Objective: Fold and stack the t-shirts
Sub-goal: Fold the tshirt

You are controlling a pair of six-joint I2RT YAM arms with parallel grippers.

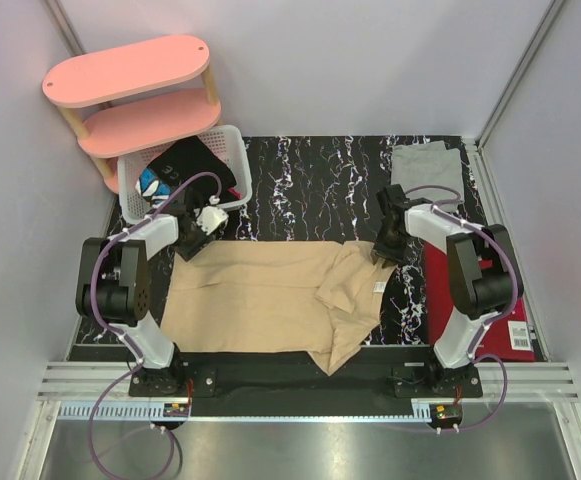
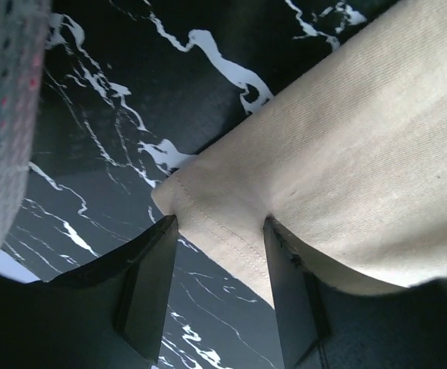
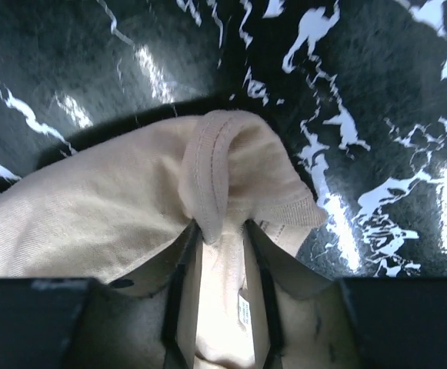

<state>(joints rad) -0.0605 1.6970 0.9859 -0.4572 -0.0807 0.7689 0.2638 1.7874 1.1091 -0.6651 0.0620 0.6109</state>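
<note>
Table (image 1: pixel 300 180): black marble-pattern top, glossy. Tan t-shirt (image 1: pixel 250 300): large, soft matte knit; lies near-centre btwn both arms, long axis L–R; left part flat, right end rumpled and folded over itself. Grey t-shirt (image 1: pixel 422 160): smaller, flat rectangle at far-right corner; well apart from tan one.

Key relation: each arm sits at its own far corner of tan t-shirt, so shirt body lies toward robot from both grippers; judged: next lift needs both ends raised together.

Left gripper (image 2: pixel 219 261): jaws apart, straddling stitched hem corner (image 2: pixel 208 207); not clamped. Right gripper (image 3: pixel 219 288): jaws narrow, ribbed collar band (image 3: pixel 208 169) bunched btwn them; whether pinched, cannot tell.
</note>
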